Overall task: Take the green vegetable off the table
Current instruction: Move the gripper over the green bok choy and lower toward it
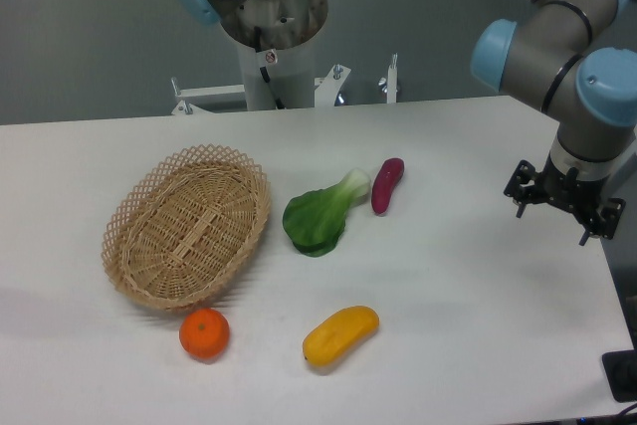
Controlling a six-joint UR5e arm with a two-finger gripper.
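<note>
The green vegetable (320,216) lies on the white table (478,325) near its middle. Its dark green leaves point toward the front left and its pale stalk end toward the back right. My gripper (551,226) hangs over the table's right side, well to the right of the vegetable and apart from it. Its two thin black fingers (519,208) stand apart with nothing between them, so it is open.
A slim purple-red vegetable (386,185) lies just right of the green one's stalk. A wicker basket (189,223) sits to its left. An orange (204,333) and a yellow oblong vegetable (340,334) lie near the front. The arm's base column (269,37) stands at the back.
</note>
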